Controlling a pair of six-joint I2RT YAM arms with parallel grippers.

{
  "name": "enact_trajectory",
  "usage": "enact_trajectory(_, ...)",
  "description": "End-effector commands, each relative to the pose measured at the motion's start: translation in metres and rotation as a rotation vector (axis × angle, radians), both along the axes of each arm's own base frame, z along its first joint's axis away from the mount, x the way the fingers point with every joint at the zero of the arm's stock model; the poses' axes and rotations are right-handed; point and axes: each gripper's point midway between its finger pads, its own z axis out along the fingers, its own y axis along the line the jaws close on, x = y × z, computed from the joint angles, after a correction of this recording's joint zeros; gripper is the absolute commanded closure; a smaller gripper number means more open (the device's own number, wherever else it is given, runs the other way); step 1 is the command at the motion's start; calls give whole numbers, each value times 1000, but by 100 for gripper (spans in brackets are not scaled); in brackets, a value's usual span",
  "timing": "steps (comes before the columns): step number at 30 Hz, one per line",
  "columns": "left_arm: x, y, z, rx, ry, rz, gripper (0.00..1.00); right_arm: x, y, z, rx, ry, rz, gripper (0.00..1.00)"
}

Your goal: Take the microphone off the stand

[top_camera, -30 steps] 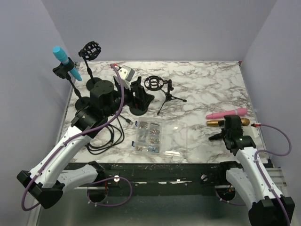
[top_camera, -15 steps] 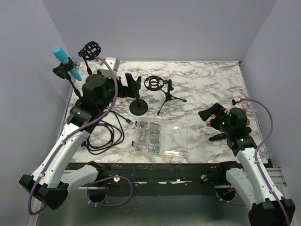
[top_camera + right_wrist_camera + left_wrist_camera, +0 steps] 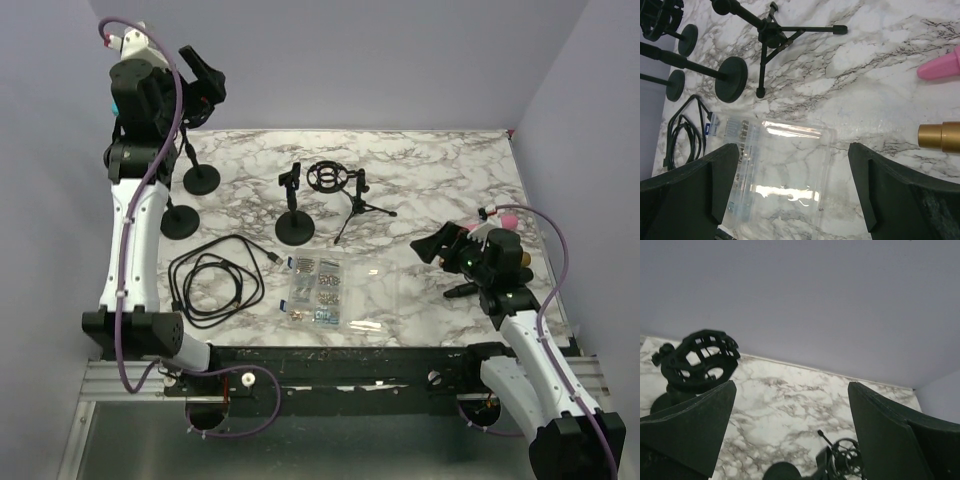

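Plain lilac walls [image 3: 350, 60] are enclosing the white, grey-veined marble counter [image 3: 450, 170]. The left claw [image 3: 207, 85] is hanging high over the far-left corner, spread wide and gripping nothing, facing a black cage-shaped shock mount [image 3: 697, 360]. The right claw [image 3: 792, 195] is hovering spread and empty to the right of a clear plastic box [image 3: 780, 165]. The teal microphone [image 3: 118, 103] is showing only as a sliver behind the left arm, so its axis cannot be told.

Soft, even, bright light falls from above on the tabletop [image 3: 440, 180], and the shadows there are only faint. White glare streaks the clear box [image 3: 777, 170] in the right wrist view. The fingers [image 3: 687, 432] of the left claw [image 3: 792, 384] look dark, underexposed and slightly soft close to the lens.
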Motion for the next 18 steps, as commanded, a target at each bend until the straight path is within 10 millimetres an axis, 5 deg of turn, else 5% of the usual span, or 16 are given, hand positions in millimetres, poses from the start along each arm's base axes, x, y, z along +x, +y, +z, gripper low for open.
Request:
enact_trajectory(1, 53, 28, -16, 147, 105, 99, 4, 0, 5, 0, 3, -23, 40, 0)
enact_trajectory(4, 72, 65, -31, 243, 210, 278, 8, 1, 3, -3, -1, -15, 31, 0)
enact_trajectory(10, 94, 98, -59, 309, 263, 465, 6, 4, -2, -9, -15, 7, 2, 0)
enact_trajectory(18, 112, 104, -88, 372, 323, 532, 10, 4, 0, -16, -13, 30, 10, 0)
